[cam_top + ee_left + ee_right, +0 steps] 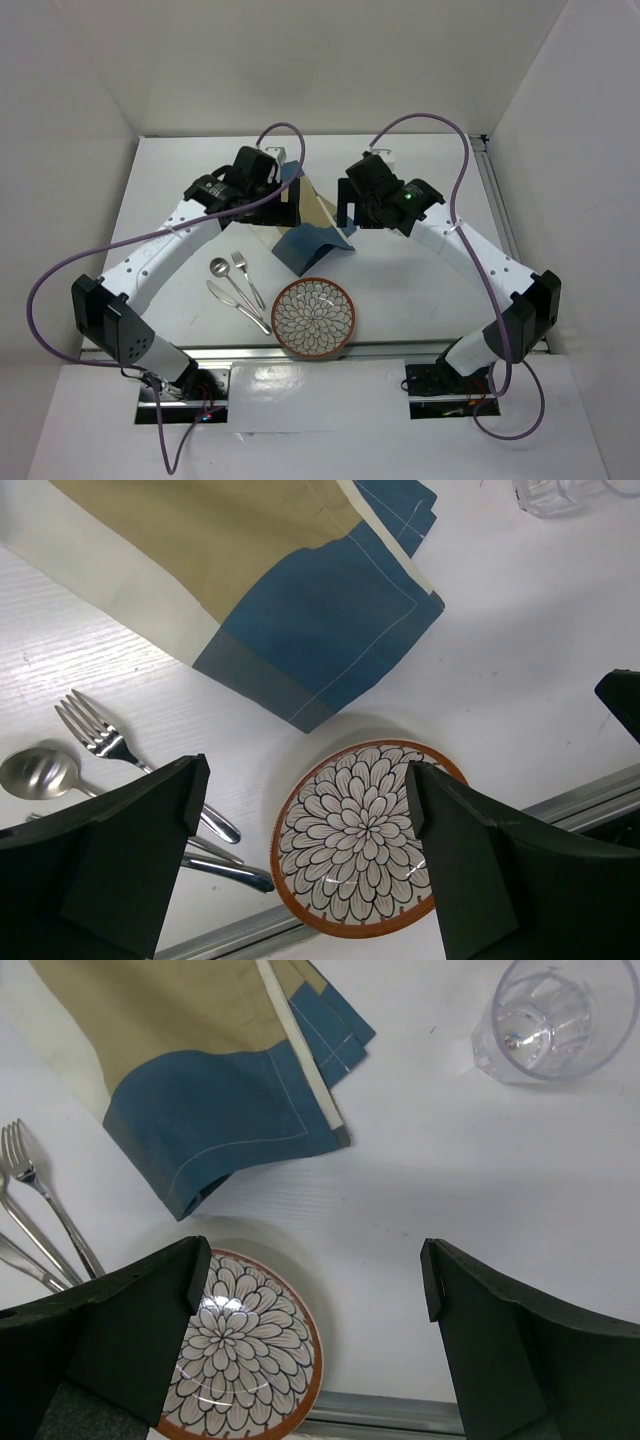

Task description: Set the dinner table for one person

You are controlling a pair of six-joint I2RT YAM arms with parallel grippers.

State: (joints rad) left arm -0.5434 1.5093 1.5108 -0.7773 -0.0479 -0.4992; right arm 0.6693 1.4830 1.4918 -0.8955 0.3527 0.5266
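The dinner table is a white top with a metal rail along its near edge. A blue-and-tan placemat lies folded and rumpled at the middle; it also shows in the left wrist view and the right wrist view. A flower-pattern plate sits by the rail. A fork, spoon and knife lie left of it. A clear glass stands upright. My left gripper and right gripper hover above the placemat, both open and empty.
White walls close in the table on the left, back and right. A second rail runs along the right edge. Purple cables loop over both arms. The glass is barely visible in the left wrist view.
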